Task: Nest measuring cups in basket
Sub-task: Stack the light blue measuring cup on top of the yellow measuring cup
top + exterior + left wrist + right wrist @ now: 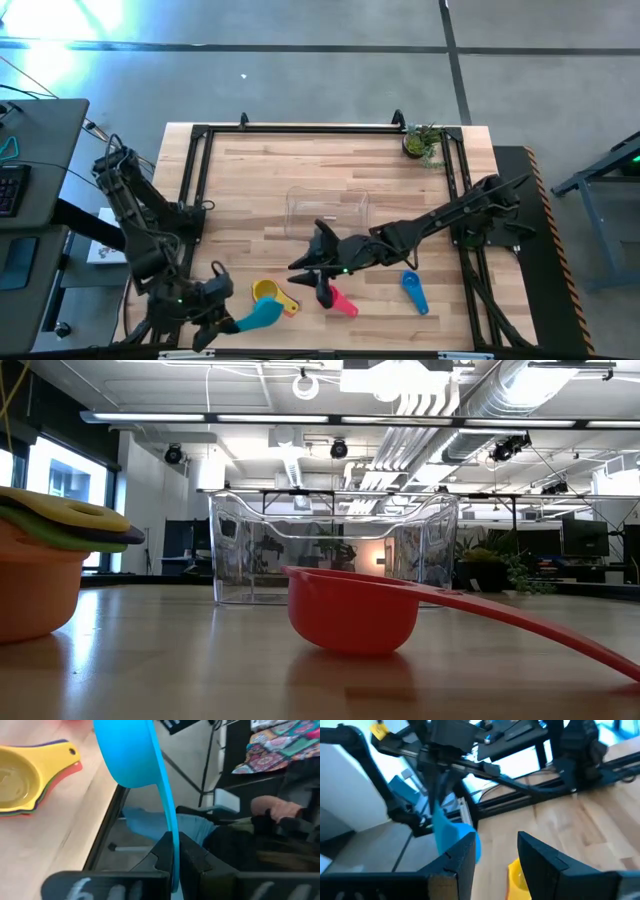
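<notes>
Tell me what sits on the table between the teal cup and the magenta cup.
The yellow-topped stack of cups sits between the teal cup and magenta cup, in the high view.

Left hand (pixel 222 318): fingertips hidden under the teal cup (pixel 262 315) handle from above; wrist view cuts that cup's bowl off at the edge. Nested stack (pixel 25 782) beside it: only yellow fully readable, lower cups show as thin purple and coral rims, count unclear. Right hand (pixel 325 292): dark mass over the magenta cup (pixel 343 302), contact can't be judged. Low view crops the stack at the edge. Person beyond the desk (pixel 75 835) is blurred, partly cut off.
</notes>
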